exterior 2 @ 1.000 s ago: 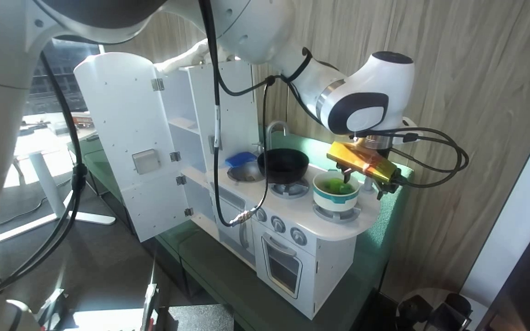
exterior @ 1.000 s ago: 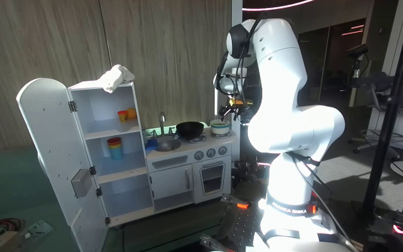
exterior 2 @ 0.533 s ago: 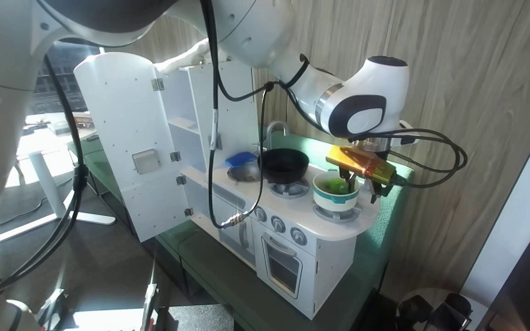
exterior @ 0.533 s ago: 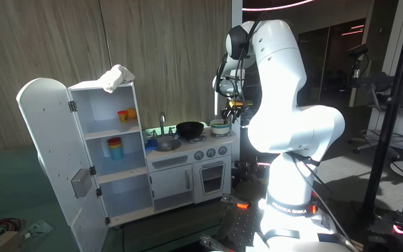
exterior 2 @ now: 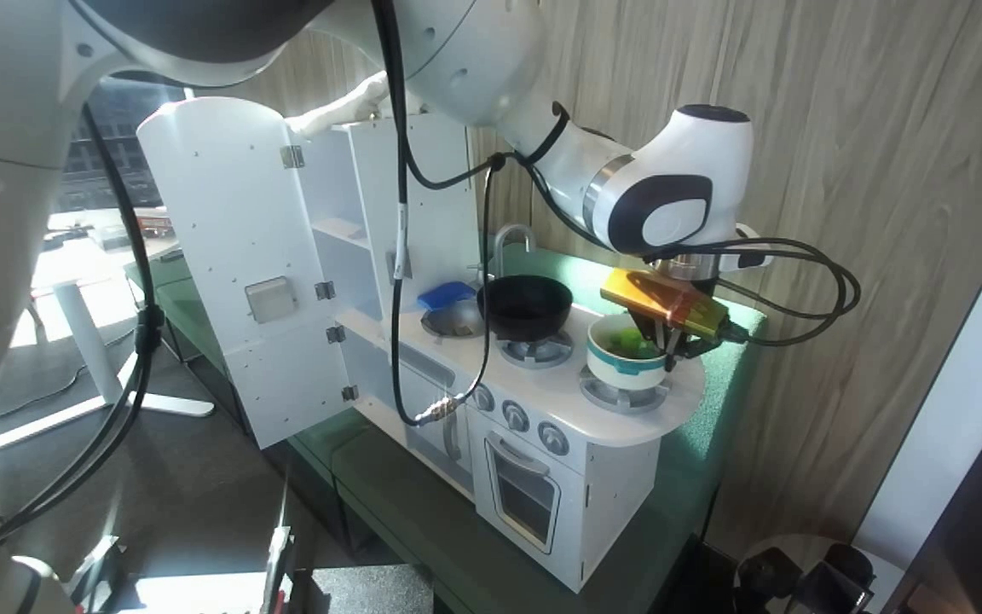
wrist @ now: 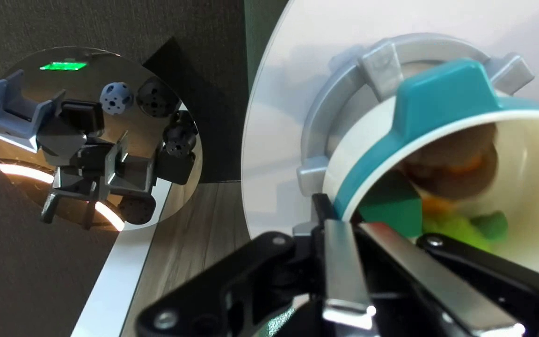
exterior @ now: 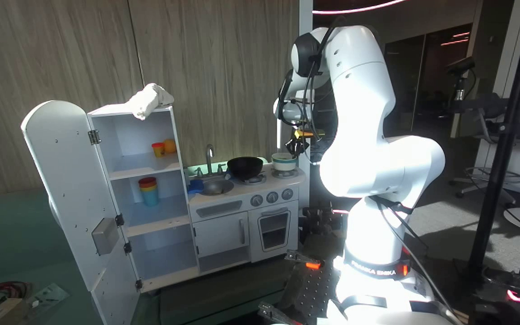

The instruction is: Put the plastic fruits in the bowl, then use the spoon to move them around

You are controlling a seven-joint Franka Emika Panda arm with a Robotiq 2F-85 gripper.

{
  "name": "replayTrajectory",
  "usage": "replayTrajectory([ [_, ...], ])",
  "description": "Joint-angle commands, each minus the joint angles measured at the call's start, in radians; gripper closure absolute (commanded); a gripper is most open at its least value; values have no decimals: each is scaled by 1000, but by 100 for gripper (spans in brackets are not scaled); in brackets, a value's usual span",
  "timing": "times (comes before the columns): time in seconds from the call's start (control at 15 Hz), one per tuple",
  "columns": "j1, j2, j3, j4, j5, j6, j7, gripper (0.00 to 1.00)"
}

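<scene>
The bowl, black and round, rests on a burner in both exterior views. To its side, a white pot with a teal band stands over the front-corner burner. Inside that pot the wrist view shows blurred yellow-green and orange plastic fruits, a dark green block and a brown round piece. My gripper is shut on the pot's rim, one finger outside the wall and one inside. The spoon is out of view.
A silver faucet and a blue item are at the sink. On the toy fridge's shelves sit an orange ball, a small red-yellow cup and stacked cups. The fridge door stands wide.
My gripper has come down to the white pot and its fingers have closed over the rim. The pot has shifted and tipped slightly. The black bowl has not moved.
</scene>
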Motion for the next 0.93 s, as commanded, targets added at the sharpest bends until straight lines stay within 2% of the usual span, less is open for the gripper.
replayTrajectory([
  [0.0, -10, -12, 20, 13, -10, -35, 20, 98],
  [0.27, 0, -44, 16, -12, -17, -56, 37, 97],
  [0.47, 28, -93, -7, -57, -58, -15, 79, 97],
  [0.87, 146, -216, -116, -127, -288, 92, 305, 97],
])
